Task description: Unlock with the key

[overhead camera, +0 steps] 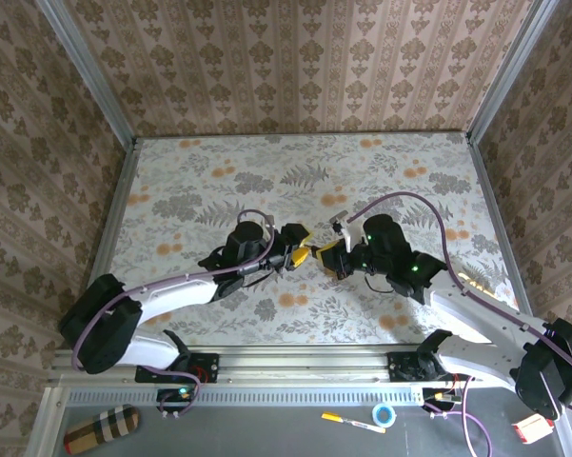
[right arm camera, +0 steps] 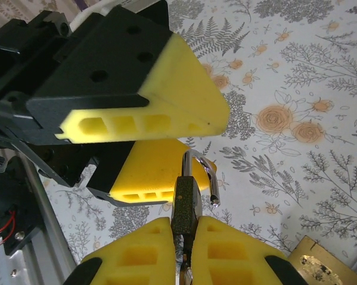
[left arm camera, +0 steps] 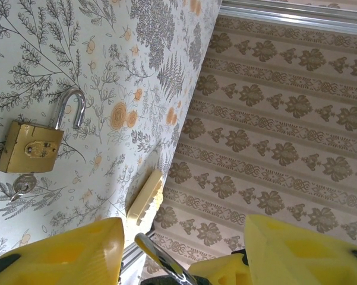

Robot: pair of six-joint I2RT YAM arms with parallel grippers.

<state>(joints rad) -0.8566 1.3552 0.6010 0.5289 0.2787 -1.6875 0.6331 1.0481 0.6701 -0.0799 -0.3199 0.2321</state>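
Brass and thin from this side, the padlock (right arm camera: 184,205) is pinched between the yellow pads of the right end effector (right arm camera: 187,231), which is clamped tight on its body. Its silver hoop (right arm camera: 203,172) sticks out away from that end effector and straight toward the left end effector (left arm camera: 181,243). The hoop's loose end hangs free, so I think this lock is popped open. The left end effector has its pads spread wide, and the hoop pokes up into the gap between them. So the lock's long line runs from one arm to the other, and the left arm is nearest the hoop. A second padlock (left arm camera: 31,147) lies flat on the bench (left arm camera: 125,47) off to the side. Its hoop is open too, and a key (left arm camera: 22,185) is stuck in its bottom.
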